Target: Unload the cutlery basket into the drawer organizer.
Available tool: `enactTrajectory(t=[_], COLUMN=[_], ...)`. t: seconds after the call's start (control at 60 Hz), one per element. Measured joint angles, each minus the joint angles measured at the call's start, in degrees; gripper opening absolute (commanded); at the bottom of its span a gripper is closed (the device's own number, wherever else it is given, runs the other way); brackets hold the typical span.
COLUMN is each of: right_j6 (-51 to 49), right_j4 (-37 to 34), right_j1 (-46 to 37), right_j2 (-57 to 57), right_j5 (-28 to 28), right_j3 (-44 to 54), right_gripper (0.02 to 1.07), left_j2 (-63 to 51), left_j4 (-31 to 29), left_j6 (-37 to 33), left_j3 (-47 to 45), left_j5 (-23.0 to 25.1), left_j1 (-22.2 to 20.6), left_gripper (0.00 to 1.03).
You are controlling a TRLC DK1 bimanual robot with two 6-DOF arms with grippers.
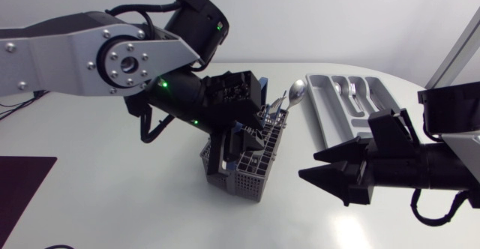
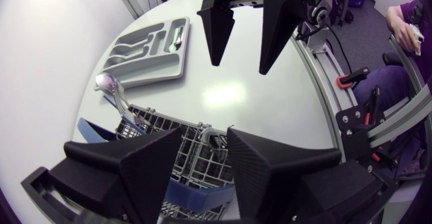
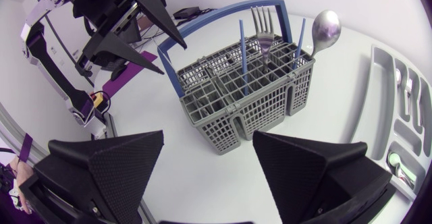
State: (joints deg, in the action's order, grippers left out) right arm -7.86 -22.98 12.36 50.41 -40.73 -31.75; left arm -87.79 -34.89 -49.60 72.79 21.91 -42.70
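Observation:
A grey mesh cutlery basket [image 1: 251, 163] with a blue handle stands mid-table. In it stand a spoon [image 1: 298, 91], a fork [image 3: 262, 18] and a blue-handled piece [image 3: 241, 48]. My left gripper [image 1: 234, 148] hangs over the basket's near end, open, and its fingers [image 2: 270, 163] straddle the basket [image 2: 182, 150] without touching cutlery. My right gripper [image 1: 321, 166] is open and empty, to the right of the basket [image 3: 243, 96] and pointing at it. The grey drawer organizer [image 1: 330, 121] lies at the back right with some cutlery [image 1: 349, 90] in it.
A dark mat [image 1: 19, 185] lies at the table's left edge. The organizer [image 3: 388, 69] sits beside my right gripper [image 3: 209, 177], and the table's curved edge runs close behind it. My right gripper [image 2: 239, 28] faces the left one across the basket.

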Motion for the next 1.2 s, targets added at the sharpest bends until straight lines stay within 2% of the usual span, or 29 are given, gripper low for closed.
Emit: enactTrajectory(t=[0.2, 0.4, 0.583, 0.65, 0.717, 1.0, 1.2], right_j6=[-1.03, -1.25, -1.42, -1.40, -1.40, -1.42, -1.42], right_j4=[0.00, 0.04, 0.04, 0.04, 0.04, 0.07, 0.07], right_j1=[-0.11, -0.09, -0.07, -0.07, -0.07, 0.46, 1.22], right_j2=[0.00, 0.00, 0.00, 0.00, 0.00, 0.07, 0.07], right_j5=[-0.02, -0.02, -0.02, -0.02, -0.02, -0.15, -0.15], right_j3=[0.35, 0.37, 0.37, 0.37, 0.37, 0.37, 0.37], right_gripper=[0.98, 0.98, 0.98, 0.98, 0.98, 0.98, 0.98], left_j2=[-0.52, -0.52, -0.68, -0.76, -0.90, -2.16, -2.16], left_j4=[-1.31, -1.49, -1.46, -1.29, -1.25, -2.10, -2.16], left_j6=[-0.44, -0.61, -0.63, -0.63, -0.87, -1.27, -0.33], left_j3=[0.02, 0.00, 0.00, 0.00, 0.00, 0.00, 0.46], left_j5=[0.15, 0.15, 0.15, 0.15, 0.15, 0.37, 0.33], left_j1=[-0.72, -1.25, -1.53, -1.53, -1.53, -1.53, -1.31], left_gripper=[0.55, 0.37, 0.24, 0.22, 0.15, 0.08, 0.07])
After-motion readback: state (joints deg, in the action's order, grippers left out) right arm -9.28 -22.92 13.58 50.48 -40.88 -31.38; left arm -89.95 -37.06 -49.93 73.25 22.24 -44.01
